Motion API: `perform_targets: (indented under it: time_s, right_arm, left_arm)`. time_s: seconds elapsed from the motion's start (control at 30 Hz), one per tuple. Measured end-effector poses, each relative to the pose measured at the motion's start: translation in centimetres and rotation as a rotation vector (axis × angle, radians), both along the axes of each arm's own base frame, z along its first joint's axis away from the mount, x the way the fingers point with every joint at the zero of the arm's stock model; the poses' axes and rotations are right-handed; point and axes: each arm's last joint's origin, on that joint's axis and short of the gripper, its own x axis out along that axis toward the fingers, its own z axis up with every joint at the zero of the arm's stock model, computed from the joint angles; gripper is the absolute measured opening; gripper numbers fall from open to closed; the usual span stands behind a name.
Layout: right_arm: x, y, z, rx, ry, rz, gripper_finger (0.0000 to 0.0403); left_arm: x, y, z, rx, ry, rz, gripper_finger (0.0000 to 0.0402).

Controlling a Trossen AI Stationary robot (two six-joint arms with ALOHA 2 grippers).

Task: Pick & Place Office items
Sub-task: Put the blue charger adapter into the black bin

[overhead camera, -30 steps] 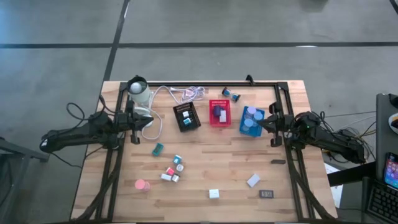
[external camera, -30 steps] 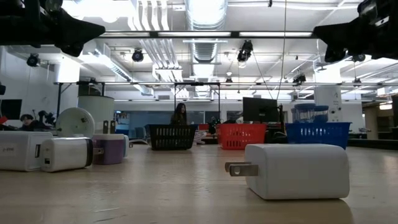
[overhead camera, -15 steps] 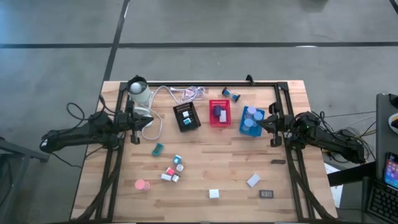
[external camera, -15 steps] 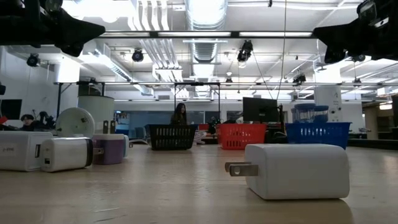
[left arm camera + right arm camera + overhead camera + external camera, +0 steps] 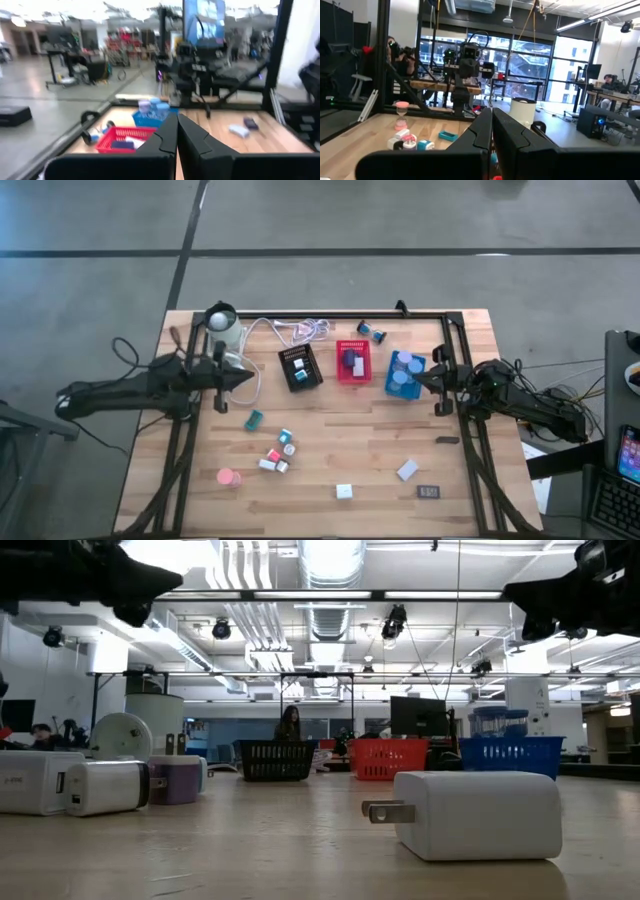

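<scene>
Pale butcher-block planks make up the table (image 5: 330,470), ringed by a dark metal frame over a grey concrete floor. Three mesh trays sit in a row toward the far edge: a black tray (image 5: 300,368), a red tray (image 5: 353,362) and a blue tray (image 5: 405,374) with blue and purple sand timers inside. Loose office items dot the near half: a teal block (image 5: 254,419), a small cluster of pink and white blocks (image 5: 279,452), a pink sand timer, a boxy white plug block (image 5: 344,492), a tilted white block (image 5: 406,470) and a dark flat rectangle (image 5: 429,492). A white coiled cable (image 5: 300,331) lies by the far rail. The left gripper (image 5: 243,380) hangs above the table left of the black tray, fingers pressed together on nothing. The right gripper (image 5: 421,380) hovers just right of the blue tray, likewise shut and empty. Beyond the table lies an open workshop with exposed ceiling ducts
</scene>
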Motion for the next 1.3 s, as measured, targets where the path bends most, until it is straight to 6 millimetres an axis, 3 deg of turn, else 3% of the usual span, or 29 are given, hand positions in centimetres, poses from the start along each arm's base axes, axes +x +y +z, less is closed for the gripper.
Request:
perform_targets:
  time_s: [0.33,0.5,0.77,1.0,1.3]
  right_arm:
    - [-0.2,0.1,0.7,-0.019,-0.051,-0.001,0.0008]
    - [-0.2,0.1,0.7,-0.007,-0.046,0.002,0.0008]
    - [-0.1,0.0,0.5,0.003,-0.029,0.005,0.0008]
    - [0.1,0.0,0.2,0.032,0.001,0.010,0.0008]
    - [0.1,0.0,0.2,0.041,0.002,0.011,0.0008]
  left_arm:
    - [4.5,0.0,4.3,-0.024,0.184,-0.210,0.0015]
    - [6.6,0.2,6.5,-0.135,0.351,-0.208,0.0023]
    - [10.1,-1.0,5.7,-0.172,0.695,-0.186,0.0071]
    - [12.9,-3.0,3.8,-0.155,0.853,-0.251,0.0154]
    - [14.5,-4.9,1.4,-0.092,1.034,-0.323,0.0255]
